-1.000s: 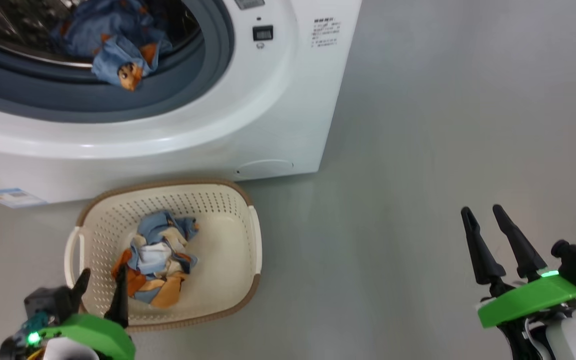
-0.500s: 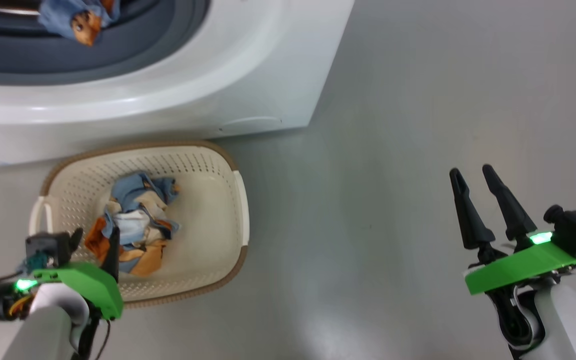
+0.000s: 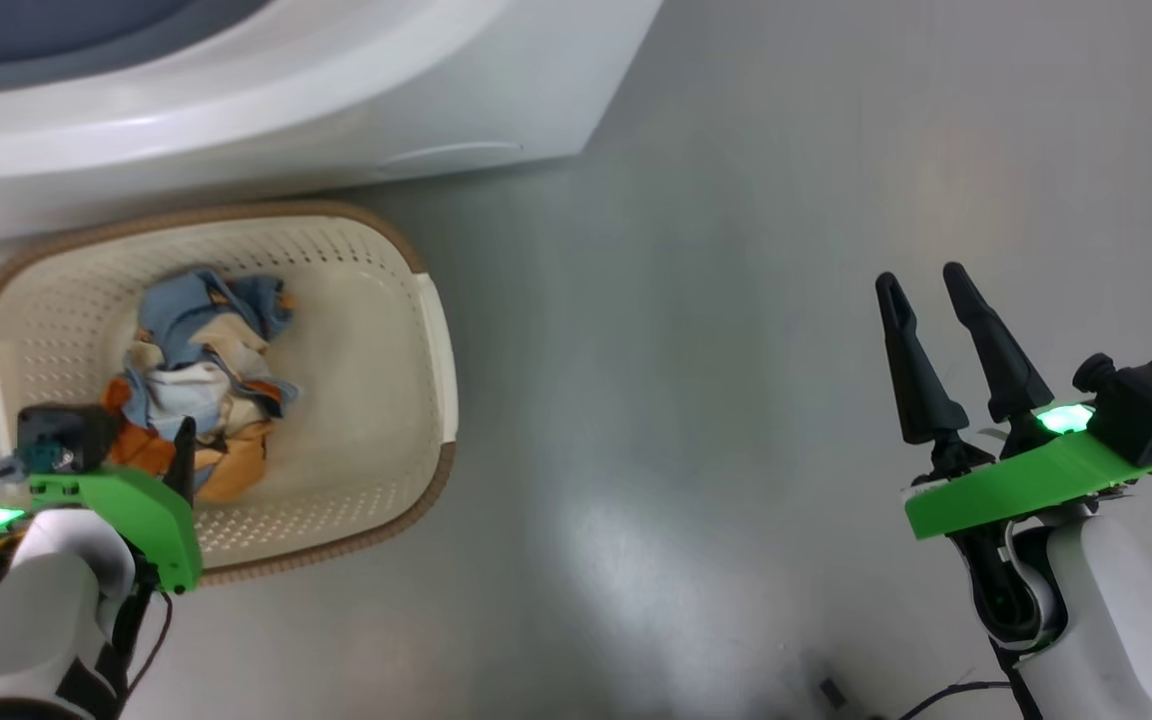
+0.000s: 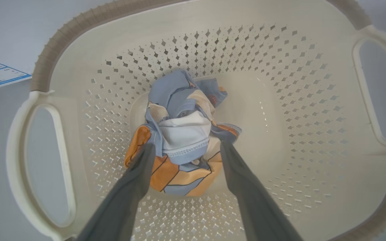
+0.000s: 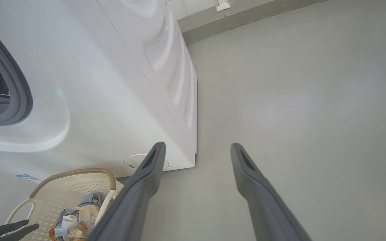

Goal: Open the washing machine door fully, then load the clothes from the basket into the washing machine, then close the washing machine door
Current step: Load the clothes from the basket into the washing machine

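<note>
Left hand (image 4: 187, 147) spread, straddling the clothes (image 4: 183, 130) in the basket (image 4: 280, 67), nine o'clock in head view. Sink lower before you pinch, so the whole bundle comes. Right hand (image 3: 920, 276) spread, idle at four o'clock.

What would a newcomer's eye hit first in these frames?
The crumpled blue-and-orange clothes in the cream basket, with the left gripper open, fingers either side of the heap. Beyond the basket stands the white washing machine; the right gripper is open over grey floor.
</note>
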### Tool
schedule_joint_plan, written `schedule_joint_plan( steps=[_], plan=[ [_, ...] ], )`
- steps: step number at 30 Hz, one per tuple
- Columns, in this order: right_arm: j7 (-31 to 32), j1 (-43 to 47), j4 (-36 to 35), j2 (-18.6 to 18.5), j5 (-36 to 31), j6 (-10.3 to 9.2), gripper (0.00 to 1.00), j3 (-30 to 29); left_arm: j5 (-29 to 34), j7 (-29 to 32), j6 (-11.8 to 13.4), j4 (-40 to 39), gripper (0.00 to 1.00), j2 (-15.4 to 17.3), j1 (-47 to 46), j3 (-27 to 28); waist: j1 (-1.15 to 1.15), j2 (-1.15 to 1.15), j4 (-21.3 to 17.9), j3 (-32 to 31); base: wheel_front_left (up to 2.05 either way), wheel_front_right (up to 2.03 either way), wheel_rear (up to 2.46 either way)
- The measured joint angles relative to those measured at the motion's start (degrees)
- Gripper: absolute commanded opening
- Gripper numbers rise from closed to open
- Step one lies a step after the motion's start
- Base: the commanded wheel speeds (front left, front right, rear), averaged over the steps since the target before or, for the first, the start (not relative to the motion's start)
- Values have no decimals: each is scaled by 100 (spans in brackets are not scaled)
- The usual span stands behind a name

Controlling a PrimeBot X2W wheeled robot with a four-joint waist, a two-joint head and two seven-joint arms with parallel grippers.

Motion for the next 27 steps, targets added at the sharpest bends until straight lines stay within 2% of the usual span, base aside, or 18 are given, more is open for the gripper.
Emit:
schedule_joint_plan(
  steps=[12,27],
  plan=[
    [0,-230,-77,73,-42,0,100,64,-167,59,0,543,100,229,-700,-506,0,0,-210,605,0,0,0],
    [0,-460,-207,143,-82,0,100,190,-520,427,0,657,100,445,-1187,-981,0,0,-438,1122,0,0,0]
  ],
)
